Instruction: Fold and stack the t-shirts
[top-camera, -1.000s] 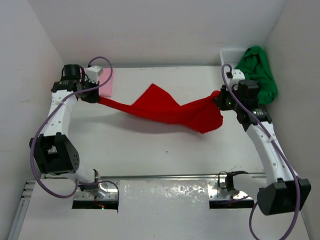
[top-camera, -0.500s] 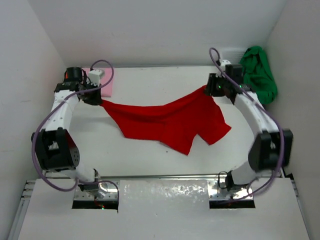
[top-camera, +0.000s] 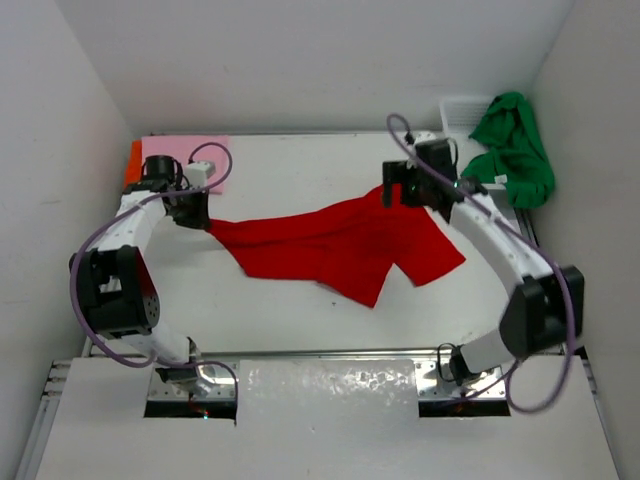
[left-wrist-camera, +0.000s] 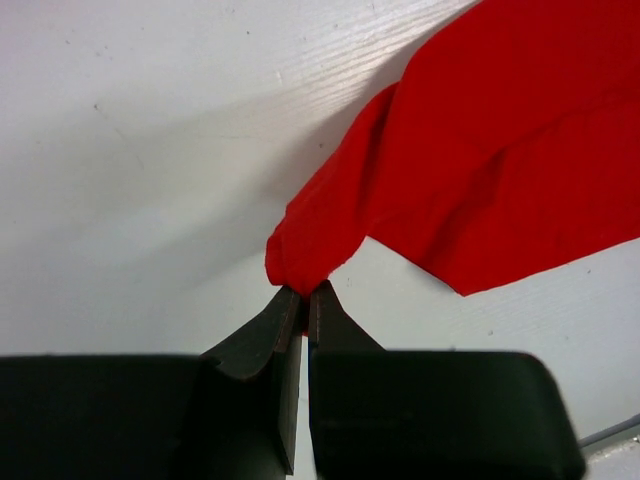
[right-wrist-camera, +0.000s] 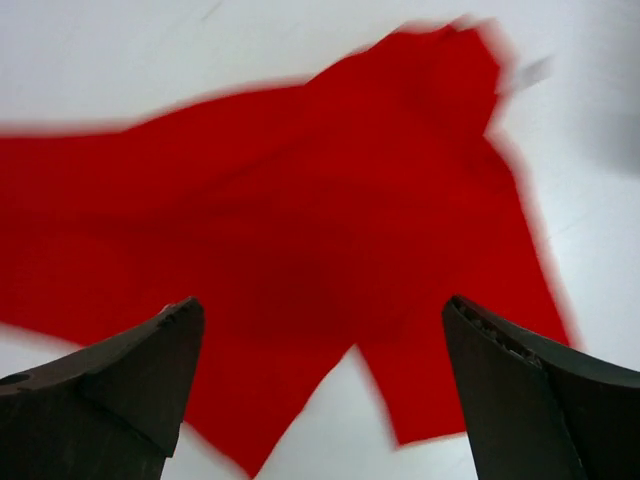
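- The step now looks like laying the red t-shirt (top-camera: 340, 245) flat so it can be folded.
- The red t-shirt lies spread on the table (top-camera: 300, 160), but it is bunched up at its left end.
- The left claw (left-wrist-camera: 305, 292) is pinched tight on that left end.
- The right claw (right-wrist-camera: 322, 303) is wide open with nothing in it and hangs over the red t-shirt's right part.
- I think the next move needs a pull or a new grab to smooth the bunched end, and then a neat fold.
- Count: four shirts.
- One is the red t-shirt.
- One green t-shirt (top-camera: 515, 150) sits far right of the red one, partly on one white basket (top-camera: 460, 108).
- One pink t-shirt (top-camera: 185, 150) and one orange t-shirt (top-camera: 133, 160) lie behind the red one's left end.
- There are two claws.
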